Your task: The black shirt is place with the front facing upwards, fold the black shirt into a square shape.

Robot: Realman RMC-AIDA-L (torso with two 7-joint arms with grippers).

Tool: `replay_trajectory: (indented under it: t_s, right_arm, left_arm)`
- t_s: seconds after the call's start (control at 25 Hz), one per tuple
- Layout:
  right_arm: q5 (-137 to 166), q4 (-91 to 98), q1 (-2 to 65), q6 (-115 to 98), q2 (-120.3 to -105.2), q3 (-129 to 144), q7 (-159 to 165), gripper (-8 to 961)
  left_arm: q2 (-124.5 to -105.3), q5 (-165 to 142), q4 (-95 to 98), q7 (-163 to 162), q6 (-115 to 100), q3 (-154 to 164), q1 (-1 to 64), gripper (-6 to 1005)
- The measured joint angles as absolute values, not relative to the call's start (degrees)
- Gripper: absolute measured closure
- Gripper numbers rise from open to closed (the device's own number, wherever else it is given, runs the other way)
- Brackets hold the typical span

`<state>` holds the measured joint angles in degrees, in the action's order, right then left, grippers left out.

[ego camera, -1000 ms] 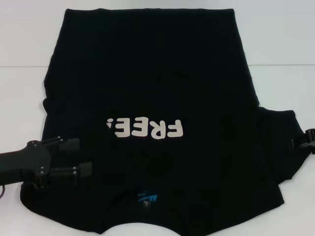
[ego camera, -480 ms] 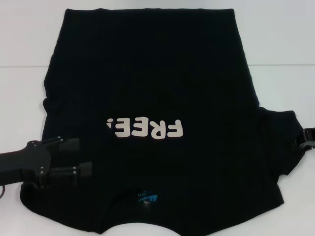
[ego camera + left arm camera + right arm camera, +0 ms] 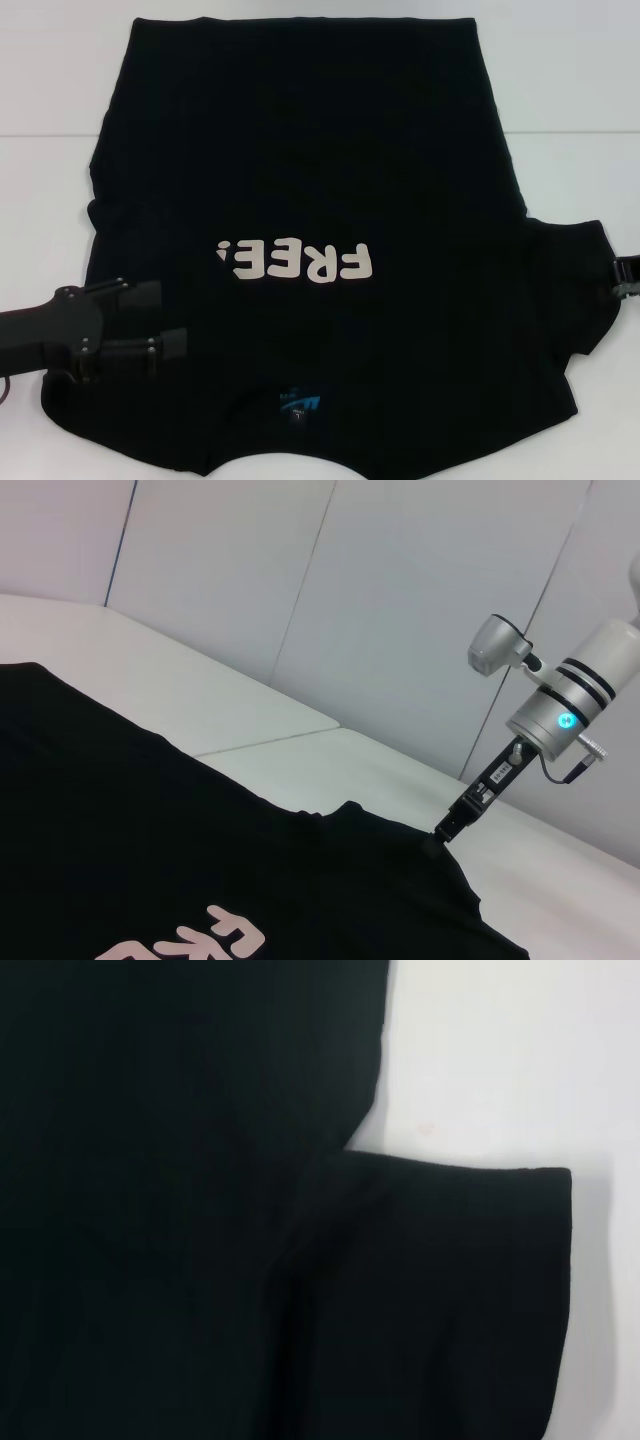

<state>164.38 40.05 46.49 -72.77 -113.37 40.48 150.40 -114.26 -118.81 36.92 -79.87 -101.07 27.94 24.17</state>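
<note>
The black shirt (image 3: 310,200) lies flat on the white worktop (image 3: 580,100), front side up. It fills most of the head view. The white "FREE!" letters (image 3: 295,262) sit near the middle and read upside down from the robot's head. The small blue neck label (image 3: 300,405) is at 6 o'clock, close to the robot. The shirt's bottom edge is at 12 o'clock, far from the robot.

The left claw (image 3: 168,320) comes in from 8 o'clock. Its two fingers (image 3: 140,295) are apart, with a gap between them, and they hold nothing. They are over the shirt's left shoulder part, near the collar.

The right claw (image 3: 626,275) is at 3 o'clock, at the very edge of the head view. It is right at the tip of the shirt's right sleeve (image 3: 570,290), which sticks out flat to that side. In the left wrist view it (image 3: 450,825) seems to touch the sleeve edge. This claw is together or nearly so, but I cannot tell if it is still closing.
</note>
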Motion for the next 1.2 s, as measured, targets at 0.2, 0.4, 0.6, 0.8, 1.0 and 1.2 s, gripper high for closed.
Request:
replay_trajectory:
  t_s: [0.2, 0.4, 0.6, 0.8, 1.0, 1.2]
  right_arm:
    - [160.70, 41.35, 46.38, -73.93, -112.57, 40.25, 149.47, 907]
    - [157.84, 45.65, 46.01, -76.63, -111.95, 40.07, 148.94, 910]
    - [156.46, 48.21, 45.93, -78.34, -111.41, 38.89, 148.78, 913]
    - [155.78, 48.53, 47.02, -79.09, -111.60, 39.53, 147.97, 914]
    - [155.62, 48.04, 49.49, -79.78, -112.74, 41.60, 147.30, 914]
    - [155.74, 47.51, 52.46, -79.86, -114.15, 45.29, 147.42, 913]
  left_arm:
    - [-114.26, -118.80, 36.92, -79.89, -101.09, 27.95, 24.17, 81]
    - [-114.21, -118.80, 36.92, -80.04, -101.24, 27.95, 24.17, 81]
    - [-114.17, -118.80, 36.92, -80.54, -101.09, 28.03, 24.30, 81]
    - [-114.13, -118.82, 36.92, -80.63, -101.03, 28.17, 24.47, 82]
    - [-114.07, -118.83, 36.91, -80.67, -101.09, 28.27, 24.49, 82]
    - [-114.08, -118.83, 36.91, -80.68, -101.03, 28.29, 24.52, 82]
